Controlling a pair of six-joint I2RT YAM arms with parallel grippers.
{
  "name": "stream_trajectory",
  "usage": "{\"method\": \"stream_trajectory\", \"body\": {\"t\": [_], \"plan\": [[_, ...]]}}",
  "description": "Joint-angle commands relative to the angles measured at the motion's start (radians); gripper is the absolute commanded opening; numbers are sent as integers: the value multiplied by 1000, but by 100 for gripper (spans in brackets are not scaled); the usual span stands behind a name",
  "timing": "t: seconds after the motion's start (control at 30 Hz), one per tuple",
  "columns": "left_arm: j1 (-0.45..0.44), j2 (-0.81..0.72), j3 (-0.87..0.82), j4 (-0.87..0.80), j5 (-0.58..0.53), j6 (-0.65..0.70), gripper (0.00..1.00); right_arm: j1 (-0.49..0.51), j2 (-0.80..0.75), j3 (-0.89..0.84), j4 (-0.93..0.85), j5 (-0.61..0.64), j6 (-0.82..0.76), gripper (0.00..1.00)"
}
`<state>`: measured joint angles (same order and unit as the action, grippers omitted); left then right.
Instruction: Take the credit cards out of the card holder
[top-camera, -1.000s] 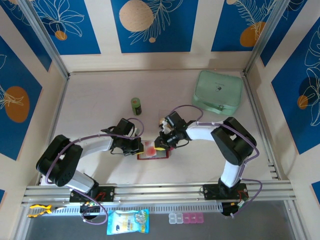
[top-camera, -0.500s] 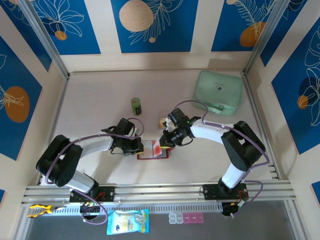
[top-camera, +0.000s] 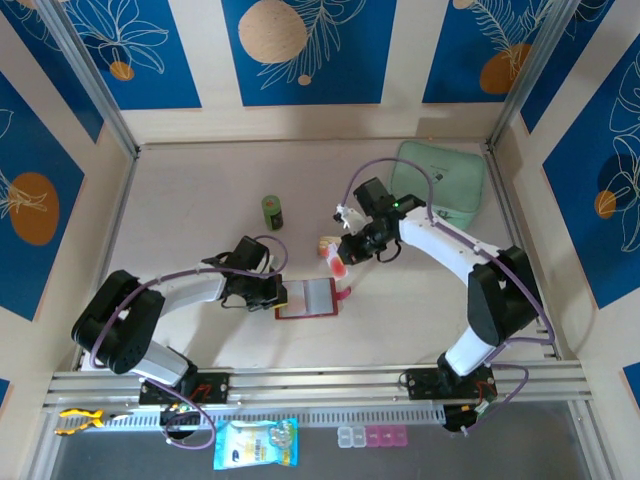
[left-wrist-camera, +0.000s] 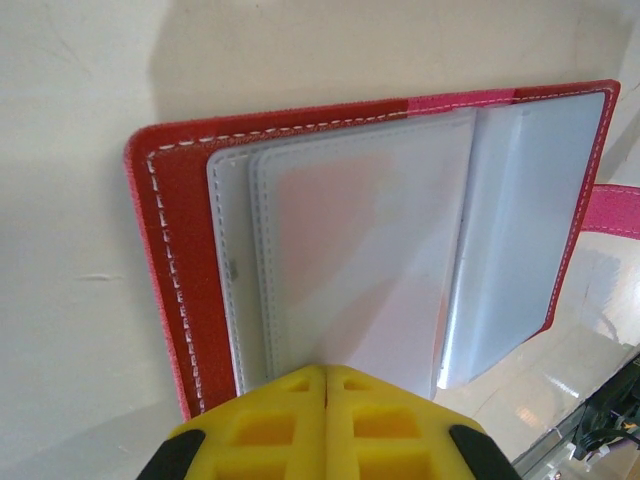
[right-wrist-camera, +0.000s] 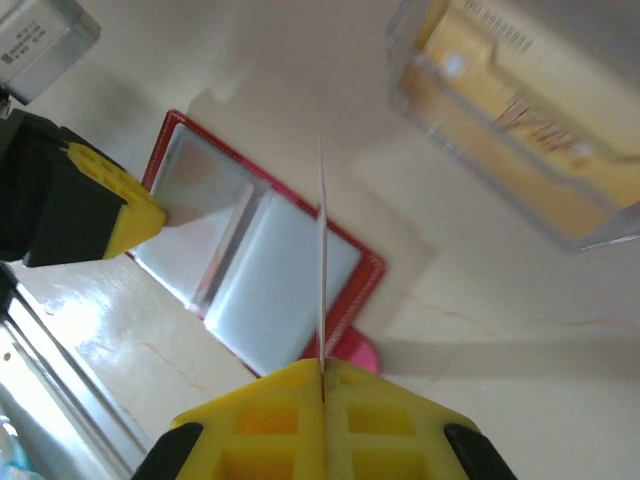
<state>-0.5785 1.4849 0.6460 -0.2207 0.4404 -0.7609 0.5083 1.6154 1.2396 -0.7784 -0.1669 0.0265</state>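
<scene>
The card holder (top-camera: 308, 297) lies open on the table (top-camera: 200, 200), near the middle and a little toward the near edge, with its greyish sleeves fanned up and its closure tab sticking out to the right. The left gripper (left-wrist-camera: 326, 385) has its jaws together at the holder's left edge, the tips resting on the sleeves. I cannot tell whether a sleeve leaf is nipped between them or merely pressed down.

The right gripper (right-wrist-camera: 322, 375) is clamped on a single credit card (right-wrist-camera: 321, 260), seen edge-on from the wrist as a thin line rising from between the pads. From above, the card hangs clear of the holder, just to its far right and close beside the clear box (right-wrist-camera: 520, 110) that has tan cards in it.

Going by this, one card is out and is on its way to being set down, while the holder may have more to give. A reddish tint shows behind one sleeve, but that could be the cover showing through.

The main risk is the grip itself. The card is thin and slick and is pinched along one edge, so a quick swing could let it pivot or slide out. The box is close, and a card corner catching its wall would twist the card loose or shove the box. The holder is light too — if the left tips lift or drag, it could skid or flip shut, and the next sleeve would be hard to reach.
</scene>
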Motion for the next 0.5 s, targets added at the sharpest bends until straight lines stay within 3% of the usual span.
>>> {"method": "stream_trajectory", "body": {"t": [0.0,0.23,0.47], "plan": [[-6,-14,-9,6,-6,-8,0,-27,-21,63,-116,51,-270,1],[-5,-5,-8,12,-1,-6,0,-49,30,225,-151,125,-605,0],[-4,-12,-12,7,-3,-5,0,-61,151,422,-266,202,-805,0]]}}
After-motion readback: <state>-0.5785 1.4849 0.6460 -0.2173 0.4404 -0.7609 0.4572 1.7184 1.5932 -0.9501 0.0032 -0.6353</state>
